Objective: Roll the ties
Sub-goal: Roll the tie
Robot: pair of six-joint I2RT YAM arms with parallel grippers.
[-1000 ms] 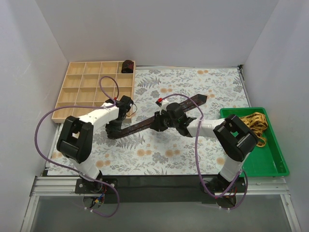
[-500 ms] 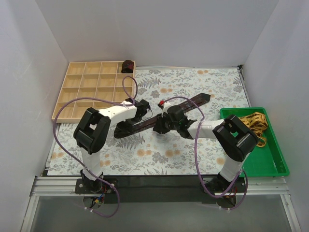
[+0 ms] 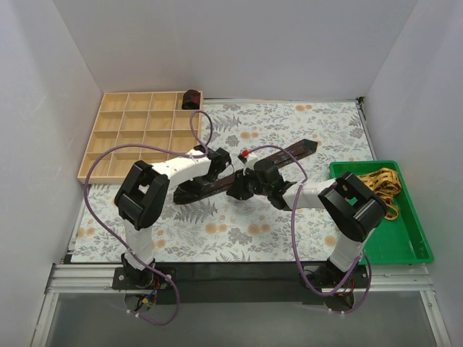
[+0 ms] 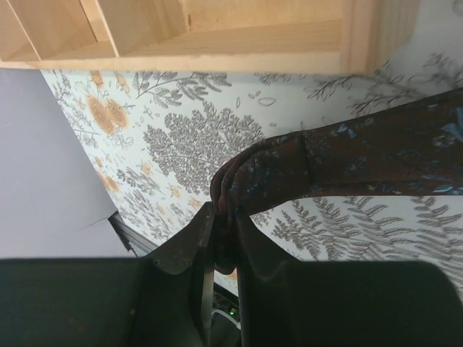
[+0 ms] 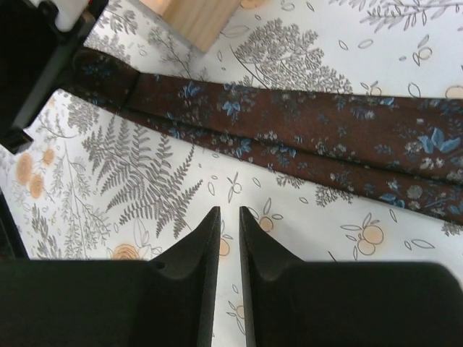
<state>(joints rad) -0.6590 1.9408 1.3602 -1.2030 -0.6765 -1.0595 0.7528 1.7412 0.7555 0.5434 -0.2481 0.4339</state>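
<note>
A dark maroon tie (image 3: 289,153) with a fine blue pattern lies diagonally across the floral cloth. My left gripper (image 3: 182,193) is shut on its doubled-over left end, and the fabric bulges out of the jaws (image 4: 224,217) before running off to the right as tie (image 4: 362,159). My right gripper (image 3: 237,191) hovers beside the tie's middle. Its jaws (image 5: 229,211) stand a slim gap apart with nothing between them, just short of the tie (image 5: 304,123). A small rolled tie (image 3: 191,98) sits in the wooden tray's far corner. A yellow tie (image 3: 380,184) lies in the green bin.
The wooden compartment tray (image 3: 108,144) fills the back left, and its edge (image 4: 253,43) is close beyond my left gripper. The green bin (image 3: 405,256) stands at the right. Purple cables loop over both arms. Walls close in on three sides.
My left wrist has swung to the right over the tie while its jaws keep hold of the tie's left end. The right gripper has barely moved.
</note>
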